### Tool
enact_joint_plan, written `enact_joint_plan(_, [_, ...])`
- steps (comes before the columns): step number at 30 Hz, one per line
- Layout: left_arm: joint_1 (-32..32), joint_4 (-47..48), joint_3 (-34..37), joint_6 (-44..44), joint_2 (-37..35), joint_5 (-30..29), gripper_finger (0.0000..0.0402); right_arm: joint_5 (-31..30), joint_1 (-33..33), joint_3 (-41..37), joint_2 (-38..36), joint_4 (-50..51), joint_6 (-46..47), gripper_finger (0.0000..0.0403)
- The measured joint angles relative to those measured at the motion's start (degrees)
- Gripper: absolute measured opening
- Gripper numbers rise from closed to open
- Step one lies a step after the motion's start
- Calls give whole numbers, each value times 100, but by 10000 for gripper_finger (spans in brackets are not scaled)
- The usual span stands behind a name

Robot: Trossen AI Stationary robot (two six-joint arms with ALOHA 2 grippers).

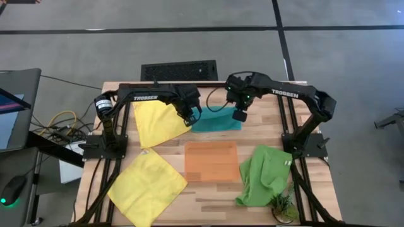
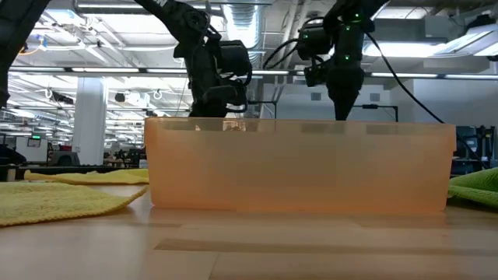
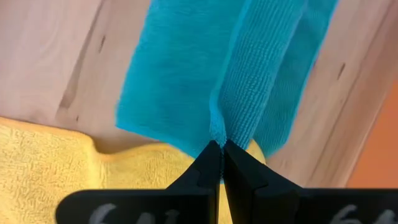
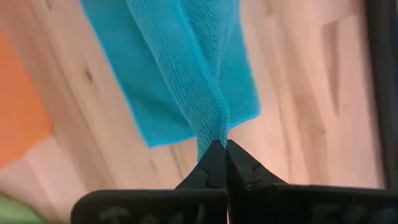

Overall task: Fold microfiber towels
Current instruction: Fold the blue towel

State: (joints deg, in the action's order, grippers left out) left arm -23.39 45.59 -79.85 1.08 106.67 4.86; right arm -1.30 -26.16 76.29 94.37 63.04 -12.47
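Observation:
The teal microfiber towel lies at the table's far middle, stretched between my two grippers. My left gripper is shut on its left end and my right gripper is shut on its right end. A yellow towel lies flat just left of it, and its edge reaches under the left gripper. Another yellow towel lies flat at the near left. A lime green towel lies crumpled at the near right. In the low view the orange tray hides the teal towel. My left gripper pinches a bunched corner of the teal towel between its two fingertips, coming steeply from above. That corner is lifted; the cloth runs down from it to the part lying flat on the table. My right gripper pinches the teal towel's opposite bunched corner between its fingertips, pointing straight down. The cloth drops from the fingers in a narrow gather and spreads onto the table.
The flat orange tray sits at the table's middle, just nearer than the teal towel. A small potted plant stands at the near right corner. Bare wood shows between the tray and the near edge.

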Motion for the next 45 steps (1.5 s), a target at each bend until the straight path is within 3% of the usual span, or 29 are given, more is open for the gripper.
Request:
enact_joint_plan(11, [162,11,86,95,31,189,0,11,337,-371,0,-92,44,4])
enact_joint_plan(21, [192,43,133,297,33,275,25,2,365,-371,55,-117,44,57])
enact_joint_plan(29, [277,42,133,306,33,216,78,0,403,-371,55,-132,44,84])
enact_joint_plan(37, [286,46,133,266,33,212,153,-5,387,-371,55,-231,175,139])
enact_joint_plan(45, [123,207,-158,394,33,804,167,12,-24,-371,55,-445,439,157])
